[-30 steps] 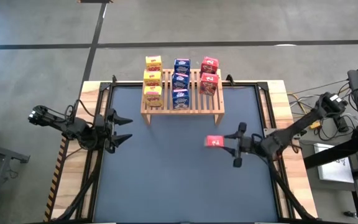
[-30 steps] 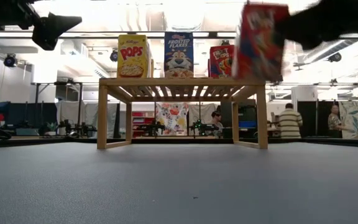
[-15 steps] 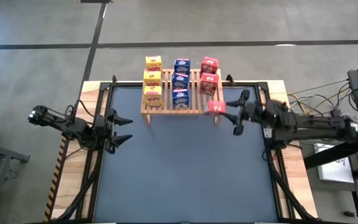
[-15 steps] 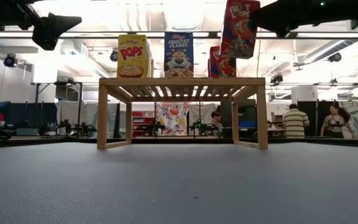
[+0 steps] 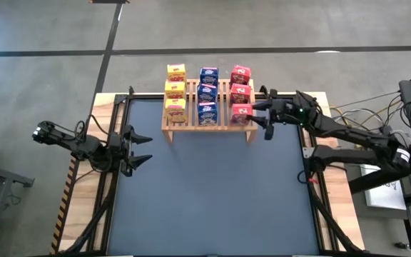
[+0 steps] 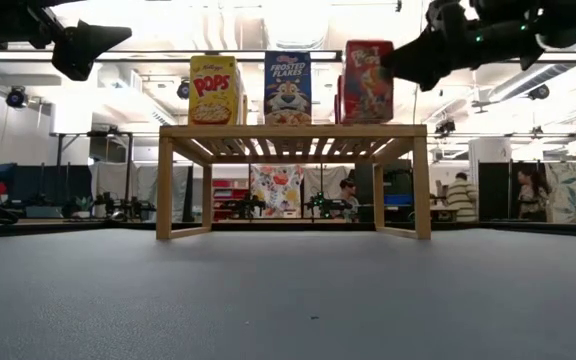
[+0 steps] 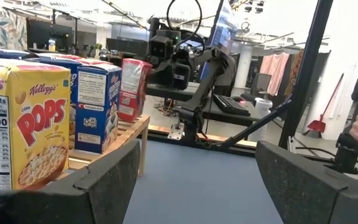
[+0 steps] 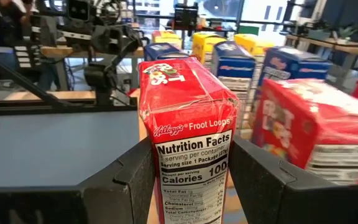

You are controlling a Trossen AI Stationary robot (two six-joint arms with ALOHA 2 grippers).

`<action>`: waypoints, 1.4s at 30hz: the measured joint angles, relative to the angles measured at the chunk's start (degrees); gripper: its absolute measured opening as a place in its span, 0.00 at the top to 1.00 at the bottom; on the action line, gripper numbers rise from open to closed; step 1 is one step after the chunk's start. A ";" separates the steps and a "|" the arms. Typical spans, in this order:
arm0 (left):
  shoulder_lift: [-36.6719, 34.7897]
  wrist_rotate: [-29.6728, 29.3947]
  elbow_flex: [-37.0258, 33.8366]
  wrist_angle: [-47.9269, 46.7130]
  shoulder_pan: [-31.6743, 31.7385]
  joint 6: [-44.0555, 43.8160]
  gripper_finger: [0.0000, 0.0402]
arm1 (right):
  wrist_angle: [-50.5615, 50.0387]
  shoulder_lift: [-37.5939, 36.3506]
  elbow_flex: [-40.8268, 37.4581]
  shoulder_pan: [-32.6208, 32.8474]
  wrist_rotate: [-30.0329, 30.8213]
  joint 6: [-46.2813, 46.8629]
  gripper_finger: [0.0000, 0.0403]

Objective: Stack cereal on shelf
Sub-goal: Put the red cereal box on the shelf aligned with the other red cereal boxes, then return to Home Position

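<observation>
Right pincer (image 5: 260,116): clamped on the red cereal box (image 5: 241,113), near-right corner of the shelf (image 5: 209,123).
Left pincer (image 5: 143,148): jaws wide apart, hovering at the desk (image 5: 212,185) left edge.
Other boxes: eight standing on the slats.

Beyond your blue-topped desk (image 5: 205,200) lies a grey concrete floor (image 5: 277,28) crossed by dark lines. Looking level across it, you see bright ceiling lights (image 6: 298,20), workbenches (image 6: 58,205) and people (image 6: 461,195) standing at the back.
</observation>
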 joint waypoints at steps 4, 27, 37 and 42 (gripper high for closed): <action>-0.02 0.00 0.00 0.02 0.00 0.00 0.24 | 1.92 2.87 0.06 0.08 -0.12 -0.27 0.56; 0.00 -0.02 0.00 -0.14 -0.02 -0.02 0.24 | -0.16 3.63 0.19 -2.28 -0.22 -0.47 0.45; 0.00 -0.02 0.00 -0.14 -0.02 -1.04 0.24 | -6.74 -2.62 0.19 -2.54 0.28 -1.01 0.36; -1.24 -0.11 0.00 -0.72 0.00 -0.88 0.26 | -13.40 -10.04 0.19 -2.52 0.34 -1.49 0.35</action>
